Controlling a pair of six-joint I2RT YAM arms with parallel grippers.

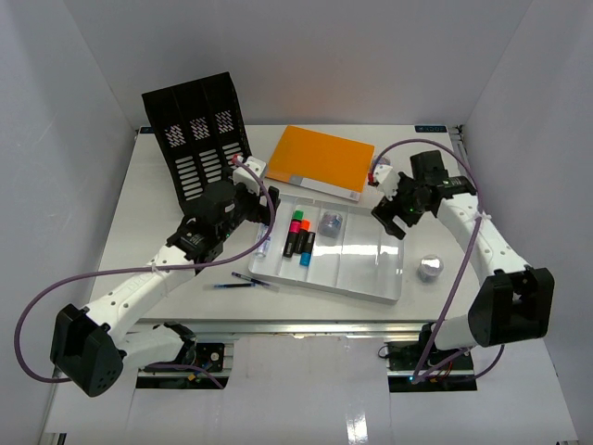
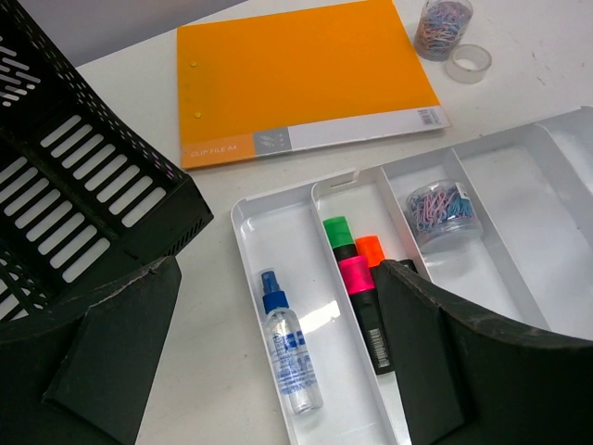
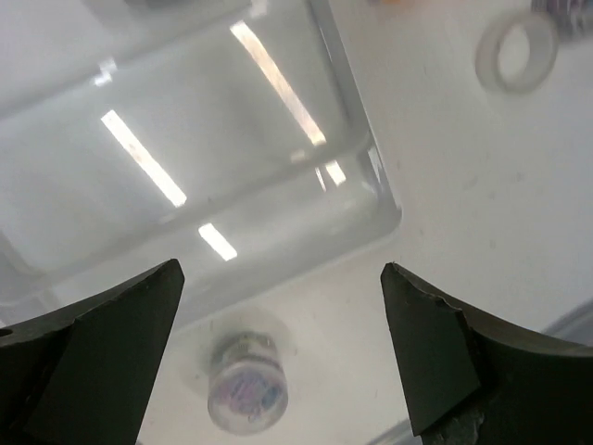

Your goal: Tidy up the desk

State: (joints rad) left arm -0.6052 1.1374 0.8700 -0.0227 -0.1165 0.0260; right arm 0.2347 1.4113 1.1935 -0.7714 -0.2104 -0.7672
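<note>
Open and empty, the right gripper (image 1: 387,221) likely had to centre over the jar (image 1: 429,268), clear of the tray (image 1: 324,287).

The desk (image 1: 139,222) is white, flat (metal front rail), cluttered.

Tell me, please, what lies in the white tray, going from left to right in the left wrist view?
In order: spray bottle → highlighters → jar of paper clips.
</note>
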